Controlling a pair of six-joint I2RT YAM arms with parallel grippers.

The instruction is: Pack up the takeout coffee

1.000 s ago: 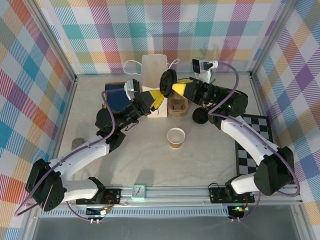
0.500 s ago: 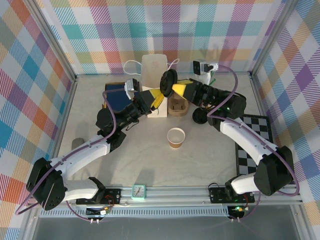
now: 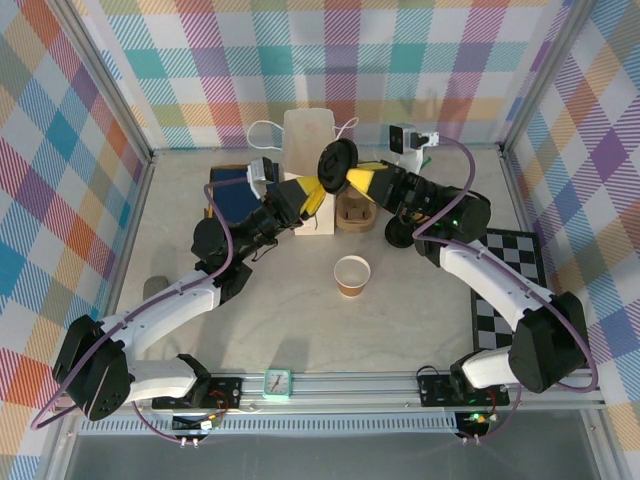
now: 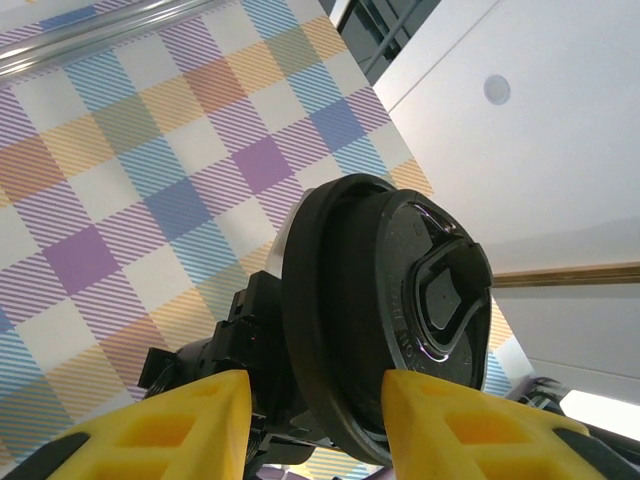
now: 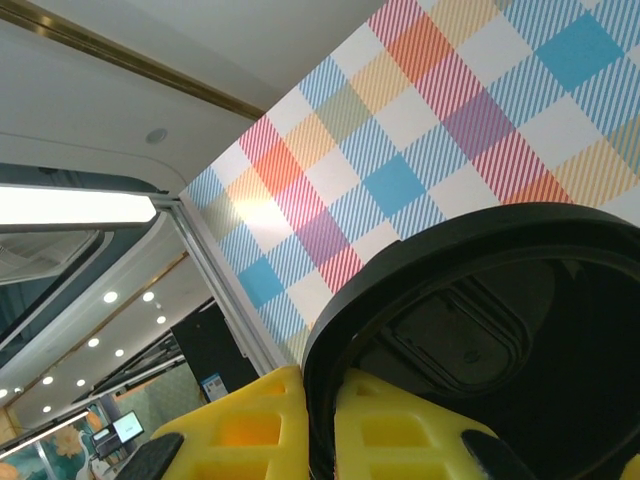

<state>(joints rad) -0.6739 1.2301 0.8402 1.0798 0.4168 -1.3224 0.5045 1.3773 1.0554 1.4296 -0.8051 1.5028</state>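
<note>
Right pincer (image 3: 349,178) is seen clamped on the rim of a loose black lid (image 3: 335,160), which is held in the air on edge above the back of the worktop (image 3: 300,320). Left pincer (image 3: 318,188) is raised to the same lid from the other side. In the left wrist view its yellow fingers (image 4: 190,420) stand apart with the lid between them, and a gap is visible at one finger. Whether the other finger touches the lid cannot be told.

The takeout coffee (image 3: 400,233) is judged to be the open brown cup on the worktop, between the two arms. It lies below the right pincer, toward the near edge. If the reading holds, its long axis is upright. Neither arm is clearly the nearer one.

The white paper bag (image 3: 308,135) stands at the back, just behind the left pincer and apart from the coffee. The unlidded brown cup (image 3: 351,275) stands alone nearer the bases, between the two arms. Before the coffee can be taken up, the right pincer is judged to need freeing from the lid.

No brand, label or writing can be read; the bag's face is plain.
</note>
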